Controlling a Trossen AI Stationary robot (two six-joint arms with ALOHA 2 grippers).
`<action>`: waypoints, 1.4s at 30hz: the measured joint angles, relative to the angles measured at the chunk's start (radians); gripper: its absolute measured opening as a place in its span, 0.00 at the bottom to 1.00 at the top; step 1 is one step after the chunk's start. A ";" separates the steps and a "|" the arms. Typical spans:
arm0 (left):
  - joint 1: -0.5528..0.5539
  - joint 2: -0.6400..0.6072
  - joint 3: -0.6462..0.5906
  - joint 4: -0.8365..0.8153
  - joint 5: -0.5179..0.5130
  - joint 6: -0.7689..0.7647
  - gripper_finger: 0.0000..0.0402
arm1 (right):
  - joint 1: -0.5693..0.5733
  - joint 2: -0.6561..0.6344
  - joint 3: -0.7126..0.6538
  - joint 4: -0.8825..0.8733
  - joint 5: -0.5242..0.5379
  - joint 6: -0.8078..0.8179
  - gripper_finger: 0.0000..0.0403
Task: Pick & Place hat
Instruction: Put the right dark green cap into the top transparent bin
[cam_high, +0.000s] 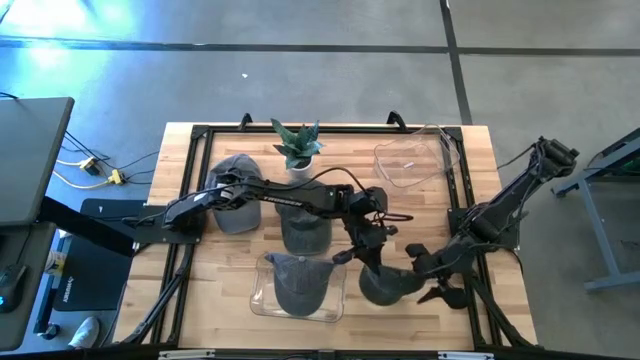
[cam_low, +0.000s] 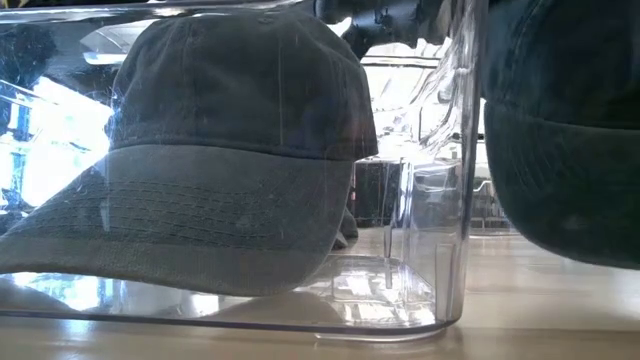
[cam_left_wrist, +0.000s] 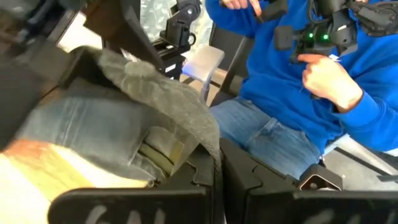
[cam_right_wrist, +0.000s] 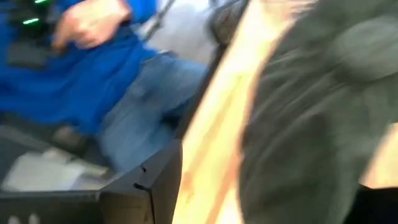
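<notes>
A dark grey hat (cam_high: 385, 287) sits near the table's near right edge, between both grippers. It fills the right side of the low view (cam_low: 560, 130), where its lower edge seems to hang just above the wood. My left gripper (cam_high: 362, 250) reaches across from the left and is shut on the hat's far edge. My right gripper (cam_high: 428, 275) is open at the hat's right side, one finger on either side of it. The right wrist view shows the hat (cam_right_wrist: 311, 112) close up and blurred. A clear bin (cam_high: 258, 295) left of it holds another grey hat (cam_high: 298, 280). My left gripper pinches the hat's cloth rim (cam_left_wrist: 202, 134) between its two fingers, close to the back strap (cam_left_wrist: 158, 152). It comes from above on the far side. The crown (cam_left_wrist: 143, 87) hangs away from the fingers. My right gripper: I cannot tell whether its fingers touch the hat.
Two more grey hats lie at the far left (cam_high: 235, 185) and the middle (cam_high: 305, 232). A potted plant (cam_high: 297, 145) stands at the far edge and a second clear bin (cam_high: 410, 160) at the far right. A person in blue (cam_left_wrist: 298, 81) sits beyond the near edge.
</notes>
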 joint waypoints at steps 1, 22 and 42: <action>0.000 0.000 0.000 -0.002 0.001 0.000 0.01 | -0.003 0.000 0.000 -0.001 -0.027 0.004 0.48; 0.000 0.000 0.000 0.018 -0.018 0.000 0.01 | -0.046 -0.030 0.000 0.016 0.129 -0.028 0.49; 0.006 0.000 0.001 0.064 -0.028 -0.082 0.12 | -0.097 -0.030 0.000 0.058 0.170 -0.058 0.05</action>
